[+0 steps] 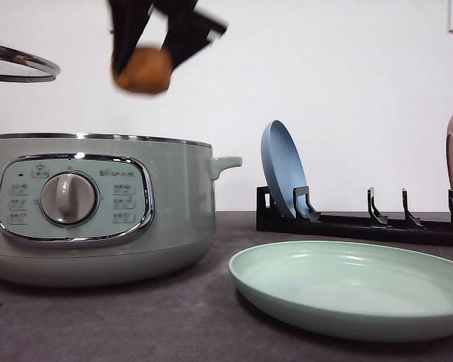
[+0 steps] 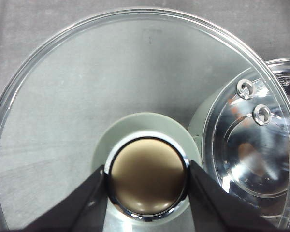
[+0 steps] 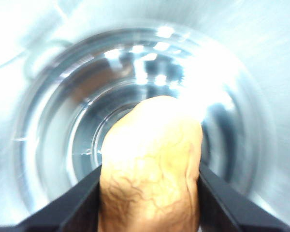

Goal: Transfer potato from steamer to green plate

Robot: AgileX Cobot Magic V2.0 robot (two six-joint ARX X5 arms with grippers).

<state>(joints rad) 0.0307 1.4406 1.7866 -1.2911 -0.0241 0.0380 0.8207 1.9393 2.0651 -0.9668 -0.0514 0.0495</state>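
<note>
The potato (image 1: 143,71) is squeezed by the right gripper (image 1: 145,53) above the steamer (image 1: 98,207); the lid knob (image 2: 147,176) is clamped by the left gripper (image 2: 147,179).

1. The steamer (image 1: 98,204) bears small grey brand lettering on its control panel (image 1: 74,199), just above the dial (image 1: 69,198); it is too small to read.
2. The button labels beside the dial are likewise illegible.

orange-brown potato (image 1: 143,70) above open steamer (image 1: 98,207), green plate (image 1: 355,286) bare

Orange-brown potato (image 1: 143,71), sage-green steamer (image 1: 98,204), mint-green plate (image 1: 347,290), blue plate (image 1: 283,167), black rack (image 1: 362,222).
</note>
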